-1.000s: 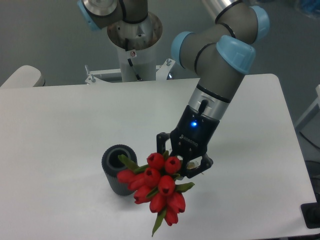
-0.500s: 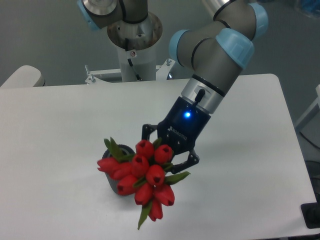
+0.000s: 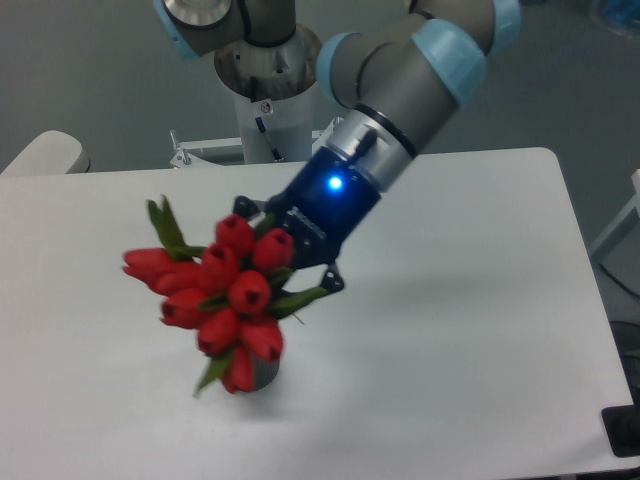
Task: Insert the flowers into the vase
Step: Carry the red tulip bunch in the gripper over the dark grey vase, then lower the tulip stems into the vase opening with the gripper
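The flowers [image 3: 215,295], a tight bunch of red tulip buds with green leaves, hang in the air over the table's left-centre. My gripper [image 3: 285,250] is shut on their stems at the right side of the bunch, its fingers mostly hidden by buds. The dark grey vase [image 3: 264,372] stands on the table right under the bunch. Only a small part of its lower side shows below the buds. Its mouth is hidden.
The white table [image 3: 450,330] reaches to its right edge near x=600. The arm's base column [image 3: 265,100] stands behind the far edge. A pale rounded object [image 3: 40,155] sits at the far left. A black thing [image 3: 622,432] lies off the right corner.
The gripper has carried the flowers up and to the left. The bunch now covers the vase from above, where before it hung beside it.
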Controlling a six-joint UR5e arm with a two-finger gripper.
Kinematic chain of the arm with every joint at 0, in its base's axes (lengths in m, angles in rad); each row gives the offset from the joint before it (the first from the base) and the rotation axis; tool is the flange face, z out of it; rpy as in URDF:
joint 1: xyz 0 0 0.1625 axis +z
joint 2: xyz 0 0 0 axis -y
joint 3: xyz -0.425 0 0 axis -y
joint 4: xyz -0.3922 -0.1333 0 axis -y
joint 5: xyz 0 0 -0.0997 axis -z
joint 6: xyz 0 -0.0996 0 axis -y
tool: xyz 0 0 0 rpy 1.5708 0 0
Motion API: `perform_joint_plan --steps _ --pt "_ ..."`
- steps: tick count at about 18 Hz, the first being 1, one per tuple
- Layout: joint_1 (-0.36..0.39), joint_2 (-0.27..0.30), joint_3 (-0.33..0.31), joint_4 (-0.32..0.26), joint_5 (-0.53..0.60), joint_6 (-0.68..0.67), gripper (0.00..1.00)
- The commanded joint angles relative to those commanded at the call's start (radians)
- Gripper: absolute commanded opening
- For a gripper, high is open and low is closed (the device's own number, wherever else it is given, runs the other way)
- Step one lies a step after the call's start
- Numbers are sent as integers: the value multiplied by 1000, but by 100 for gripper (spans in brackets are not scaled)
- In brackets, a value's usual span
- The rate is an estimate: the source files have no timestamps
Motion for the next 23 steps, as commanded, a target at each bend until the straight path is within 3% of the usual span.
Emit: perform_joint_plan --steps 10,23 --pt "-6 21 -95 8 -11 81 21" --pt "-6 -20 -169 15 -11 201 20"
